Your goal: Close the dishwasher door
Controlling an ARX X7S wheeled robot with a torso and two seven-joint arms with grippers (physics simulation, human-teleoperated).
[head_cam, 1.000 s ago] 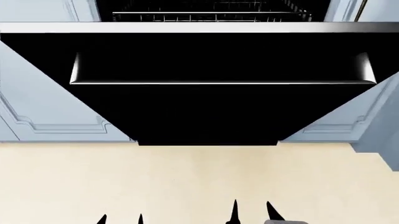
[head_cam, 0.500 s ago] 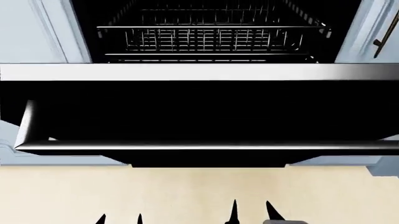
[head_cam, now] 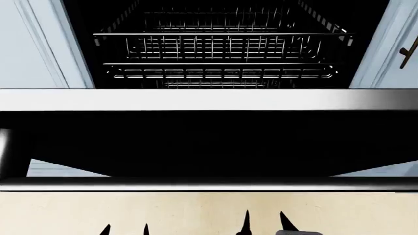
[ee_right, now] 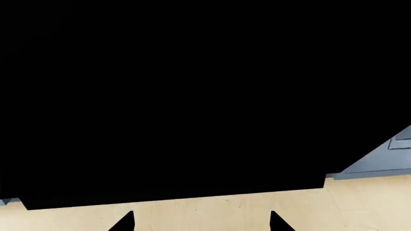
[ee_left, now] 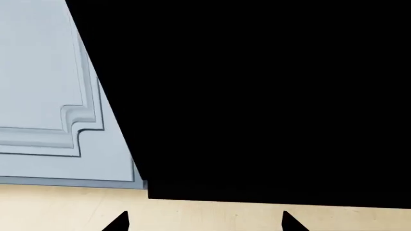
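The dishwasher door (head_cam: 209,142) hangs open toward me, a wide black panel with a silver edge strip (head_cam: 209,99) and a long brushed-steel bar handle (head_cam: 209,184) across the view. Its black underside fills the left wrist view (ee_left: 270,96) and the right wrist view (ee_right: 180,96). My left gripper (head_cam: 126,229) and right gripper (head_cam: 264,221) show only as black fingertips at the bottom edge, below the handle and apart from it. Both are open and empty, as the left wrist view (ee_left: 204,222) and the right wrist view (ee_right: 202,221) show.
Wire racks (head_cam: 222,49) sit inside the open dishwasher behind the door. Pale blue cabinet doors (head_cam: 33,44) flank it; one shows in the left wrist view (ee_left: 45,86). A thin brass-coloured cabinet handle (head_cam: 409,51) is at the right. Beige floor (head_cam: 196,213) lies below.
The view has moved closer to the dishwasher and tilted up: the door and handle dropped lower and grew larger, and more of the racks shows. The fingertips stay at the same place in view.
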